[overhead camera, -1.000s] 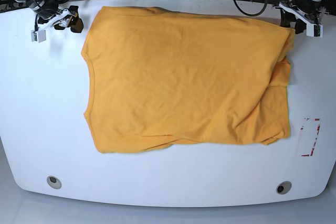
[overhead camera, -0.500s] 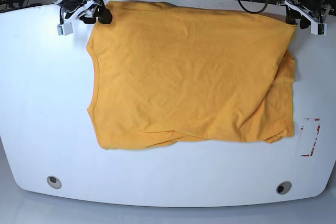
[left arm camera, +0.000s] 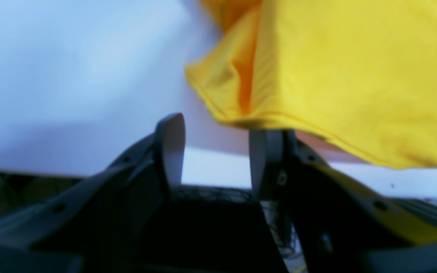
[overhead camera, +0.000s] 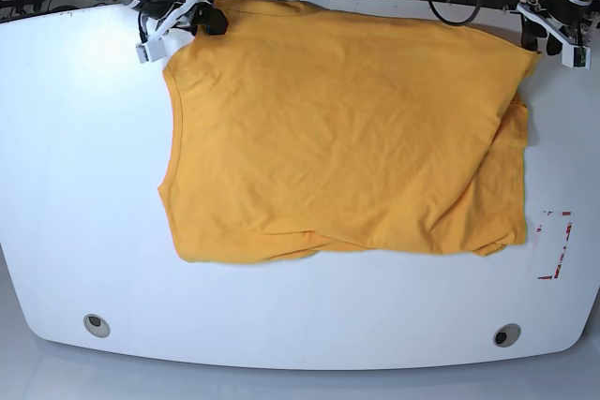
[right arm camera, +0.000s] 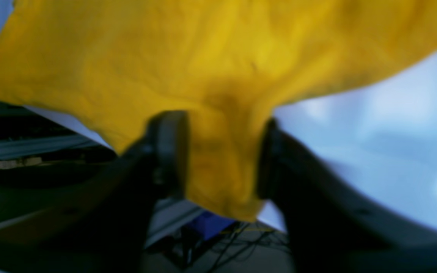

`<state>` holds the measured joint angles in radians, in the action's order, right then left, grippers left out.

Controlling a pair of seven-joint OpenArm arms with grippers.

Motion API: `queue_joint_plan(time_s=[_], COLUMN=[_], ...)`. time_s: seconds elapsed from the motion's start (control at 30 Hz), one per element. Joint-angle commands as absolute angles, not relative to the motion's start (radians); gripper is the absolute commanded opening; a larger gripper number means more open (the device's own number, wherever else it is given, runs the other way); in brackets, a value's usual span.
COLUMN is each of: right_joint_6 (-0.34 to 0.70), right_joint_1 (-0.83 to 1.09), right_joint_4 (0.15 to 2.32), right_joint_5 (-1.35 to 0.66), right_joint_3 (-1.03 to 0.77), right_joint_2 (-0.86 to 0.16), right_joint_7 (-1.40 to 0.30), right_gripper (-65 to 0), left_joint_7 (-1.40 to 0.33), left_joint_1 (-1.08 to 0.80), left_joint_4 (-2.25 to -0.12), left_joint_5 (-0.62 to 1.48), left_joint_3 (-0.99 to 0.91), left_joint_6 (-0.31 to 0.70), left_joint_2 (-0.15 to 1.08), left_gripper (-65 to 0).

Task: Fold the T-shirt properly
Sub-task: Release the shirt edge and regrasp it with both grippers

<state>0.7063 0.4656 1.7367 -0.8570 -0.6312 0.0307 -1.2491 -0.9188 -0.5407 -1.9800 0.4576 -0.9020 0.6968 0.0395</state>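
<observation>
The orange-yellow T-shirt lies spread and wrinkled across the white table, with its right side folded under in a loose flap. At the shirt's far left corner, my right gripper has a bunched fold of the cloth filling the gap between its fingers; the gripper is closing on it. My left gripper is at the far right corner. It stands open with nothing between its fingers, and the shirt's hem lies just past its right fingertip.
A red-marked rectangle is on the table near the right edge. Two round holes sit near the front edge. Cables hang behind the far edge.
My right gripper has travelled right along the far edge to the shirt's corner and begun closing around cloth. The shirt has shifted slightly right. The left gripper has edged right, still open.
</observation>
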Motion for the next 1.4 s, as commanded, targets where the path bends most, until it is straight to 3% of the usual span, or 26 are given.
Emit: queue_joint_plan(time_s=[0.0,0.17,0.43,0.9,1.17,1.37], right_joint_6=[0.698,0.698,0.698,0.698,0.698,0.698], right_joint_1=[0.476,0.509,0.507,0.464,0.463,0.458], right_joint_4=[1.748,1.819,1.897,1.893,1.89,1.89], right_joint_5=[-0.826,-0.823,-0.819,-0.817,-0.819,-0.82], right_joint_3=[-0.636,-0.636,-0.717,-0.745,-0.742,-0.74], right_joint_2=[0.022,0.021,0.019,-0.071,-0.065,-0.065], right_joint_7=[-1.28,-1.28,-1.28,-1.28,-1.28,-1.28], right_gripper=[-58.2,-65.0,-65.0,-65.0,-65.0,-65.0], left_joint_7=[-0.901,-0.901,-0.905,-0.905,-0.905,-0.905], left_joint_1=[-0.55,-0.55,-0.596,-0.7,-0.605,-0.516], left_joint_4=[-1.995,-1.995,-1.995,-1.956,-1.946,-1.94], left_joint_5=[0.47,0.47,0.466,0.472,0.489,0.43], left_joint_3=[-0.908,-0.908,-0.862,-0.862,-0.977,-0.944], left_joint_6=[0.698,0.698,0.698,0.698,0.698,0.698], left_joint_2=[0.047,0.044,0.054,0.082,0.004,0.005], left_gripper=[-39.2,-39.2,-39.2,-38.9,-38.9,-38.9])
